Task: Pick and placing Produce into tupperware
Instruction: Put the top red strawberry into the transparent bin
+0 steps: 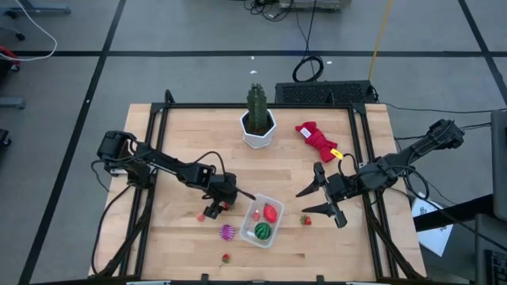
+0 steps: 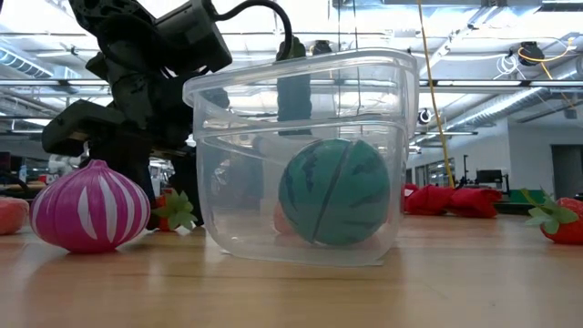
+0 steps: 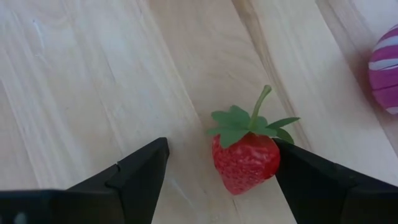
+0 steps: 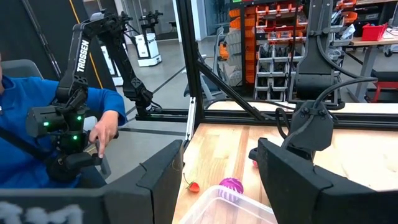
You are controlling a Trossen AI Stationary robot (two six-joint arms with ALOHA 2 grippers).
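Your worktop (image 1: 182, 142) carries the clear tupperware (image 1: 263, 220) near its front middle, with the green striped ball (image 1: 262, 231) and a red piece (image 1: 270, 212) already inside. Your right pincer (image 1: 321, 199) hovers half open, empty, just right of the tupperware. Your left pincer (image 3: 217, 171) sits low, fingers parted around a strawberry (image 3: 246, 155), one finger touching it, not clamped, left of the tupperware.

Floor (image 1: 71, 87): grey, crossed by dark lines, cables lying loose.
Desk (image 1: 182, 142): pale wood planks in a black frame.
Ceiling (image 2: 492, 55): open beams, bright strip lights.
Shelving (image 4: 280, 37): racks with orange bins behind the desk.
Person (image 4: 37, 118): seated beside the desk, blue sleeve.
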